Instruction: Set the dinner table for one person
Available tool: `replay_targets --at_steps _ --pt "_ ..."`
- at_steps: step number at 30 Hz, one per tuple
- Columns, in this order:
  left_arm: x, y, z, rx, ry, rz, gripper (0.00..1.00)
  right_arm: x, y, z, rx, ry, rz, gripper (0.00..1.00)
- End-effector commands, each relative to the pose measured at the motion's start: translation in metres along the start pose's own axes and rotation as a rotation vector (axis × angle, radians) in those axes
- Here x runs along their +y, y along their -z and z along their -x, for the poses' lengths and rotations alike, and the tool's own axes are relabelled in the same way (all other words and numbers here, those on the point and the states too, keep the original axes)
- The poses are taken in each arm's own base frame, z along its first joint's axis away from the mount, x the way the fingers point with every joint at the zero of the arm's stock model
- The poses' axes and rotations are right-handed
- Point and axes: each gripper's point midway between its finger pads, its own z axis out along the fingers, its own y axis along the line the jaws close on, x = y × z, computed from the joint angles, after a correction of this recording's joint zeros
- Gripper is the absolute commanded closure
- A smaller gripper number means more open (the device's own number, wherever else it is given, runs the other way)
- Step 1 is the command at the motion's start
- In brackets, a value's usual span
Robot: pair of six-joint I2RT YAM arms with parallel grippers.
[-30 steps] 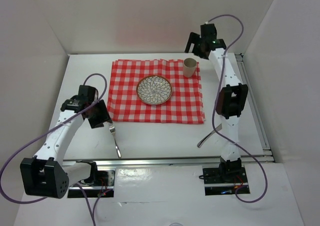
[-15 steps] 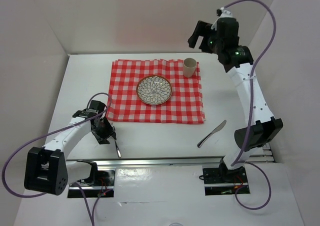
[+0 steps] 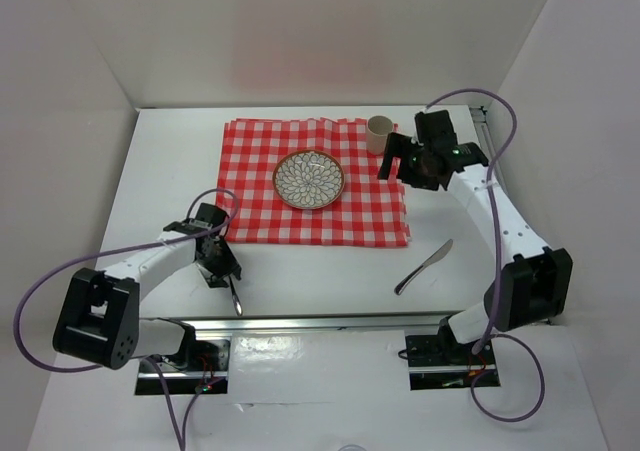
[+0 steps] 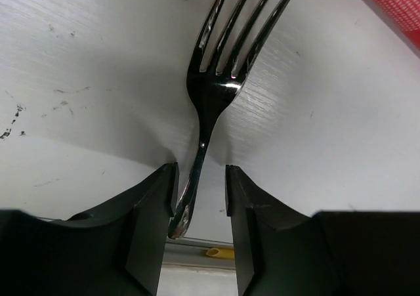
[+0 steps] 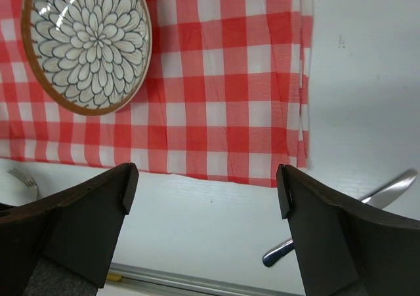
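Observation:
A metal fork [image 4: 216, 79] lies on the white dinner table [image 3: 330, 271] near its front left, tines pointing away; it also shows in the top view [image 3: 233, 293]. My left gripper [image 4: 200, 191] is low over it. Its jaws stand narrowly apart around the handle, which touches the left finger with a gap on the right. My right gripper [image 5: 207, 191] is wide open and empty, held above the right part of the red-and-white checked cloth [image 5: 223, 79]. A patterned plate [image 3: 309, 179] sits mid-cloth and a beige cup [image 3: 379, 133] at its far right corner. A knife [image 3: 425, 266] lies on the table front right.
A metal rail [image 3: 340, 321] runs along the table's near edge, close behind the fork's handle end. White walls enclose the table on three sides. The knife handle [image 5: 341, 227] and fork tines [image 5: 23, 178] show in the right wrist view.
My right arm swung level from the back to over the cloth's right side, beside the cup. My left gripper shifted slightly toward the near edge and settled around the fork handle.

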Motion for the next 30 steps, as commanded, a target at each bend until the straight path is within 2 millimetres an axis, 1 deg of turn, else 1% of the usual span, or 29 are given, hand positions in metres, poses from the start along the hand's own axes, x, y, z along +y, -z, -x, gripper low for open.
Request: replay_targets --at_steps 1,3,4,5,6,7,8,9,10,11,12,15,16,17,18,19,20,21,22,23,25,26,27,28,29,30 --pt "0.015 -0.015 -0.002 -0.014 0.021 0.083 0.49 -0.004 0.029 0.018 -0.091 -0.058 0.025 0.00" --pt "0.017 -0.018 -0.004 -0.008 0.025 0.105 0.54 -0.002 0.037 0.020 -0.112 -0.057 0.035 0.00" --pt "0.015 -0.018 -0.003 -0.014 0.034 0.098 0.55 -0.004 0.037 0.024 -0.124 -0.063 0.033 0.01" --pt "0.015 -0.019 -0.003 -0.022 0.025 0.104 0.59 -0.003 0.041 0.028 -0.143 -0.062 0.042 0.01" --pt "0.015 -0.019 -0.003 -0.023 0.034 0.104 0.71 -0.001 0.041 0.027 -0.139 -0.053 0.051 0.03" --pt "0.015 -0.019 -0.003 -0.023 0.034 0.104 0.76 -0.003 0.047 0.033 -0.160 -0.059 0.052 0.03" --pt "0.017 -0.018 -0.003 -0.025 0.044 0.117 0.82 -0.003 0.047 0.033 -0.161 -0.059 0.052 0.04" --pt "0.016 -0.015 -0.002 -0.034 0.060 0.106 0.90 -0.006 0.047 0.034 -0.164 -0.065 0.046 0.04" --pt "0.014 -0.013 -0.001 -0.042 0.069 0.096 0.93 -0.010 0.047 0.032 -0.157 -0.068 0.024 0.04" --pt "0.017 -0.010 -0.003 -0.037 0.069 0.103 0.97 -0.012 0.047 0.030 -0.152 -0.084 0.011 0.04" --pt "0.014 -0.004 -0.001 -0.054 0.080 0.081 1.00 -0.017 0.047 0.032 -0.159 -0.092 -0.005 0.05" --pt "0.018 0.013 -0.001 -0.082 0.084 0.087 1.00 -0.023 0.043 0.028 -0.146 -0.125 -0.018 0.06" --pt "0.012 0.029 0.009 -0.139 0.087 0.054 1.00 -0.023 0.043 0.028 -0.146 -0.125 -0.018 0.06" --pt "0.011 0.039 0.013 -0.163 0.088 0.050 1.00 -0.027 0.041 0.027 -0.140 -0.132 -0.028 0.07" --pt "0.018 0.050 0.009 -0.163 0.078 0.074 1.00 -0.024 0.044 0.027 -0.142 -0.131 -0.010 0.07" --pt "0.016 0.059 0.013 -0.186 0.080 0.063 1.00 -0.018 0.045 0.027 -0.140 -0.128 0.022 0.09" --pt "0.001 0.078 0.020 -0.228 0.045 -0.003 1.00 -0.016 0.045 0.026 -0.134 -0.127 0.035 0.09" --pt "-0.006 0.088 0.026 -0.252 0.034 -0.033 1.00 -0.014 0.045 0.028 -0.140 -0.126 0.047 0.09" --pt "-0.016 0.106 0.035 -0.281 0.000 -0.066 1.00 -0.011 0.043 0.024 -0.122 -0.125 0.065 0.09" --pt "-0.027 0.115 0.040 -0.311 -0.050 -0.101 1.00 -0.010 0.043 0.026 -0.132 -0.124 0.069 0.09" --pt "-0.038 0.124 0.054 -0.335 -0.115 -0.095 1.00 -0.010 0.037 0.023 -0.116 -0.137 0.073 0.09" --pt "-0.051 0.139 0.073 -0.397 -0.186 -0.106 1.00 -0.013 0.034 0.023 -0.115 -0.148 0.055 0.09" --pt "-0.056 0.140 0.082 -0.409 -0.216 -0.079 1.00 -0.014 0.031 0.019 -0.109 -0.152 0.041 0.10" --pt "-0.058 0.123 0.092 -0.378 -0.239 0.006 1.00 -0.017 0.031 0.017 -0.102 -0.154 0.024 0.10" --pt "-0.063 0.118 0.101 -0.380 -0.258 0.041 1.00 -0.026 0.028 0.014 -0.102 -0.157 -0.023 0.10" --pt "-0.076 0.125 0.118 -0.410 -0.312 0.055 1.00 -0.034 0.026 0.009 -0.094 -0.201 -0.066 0.10"
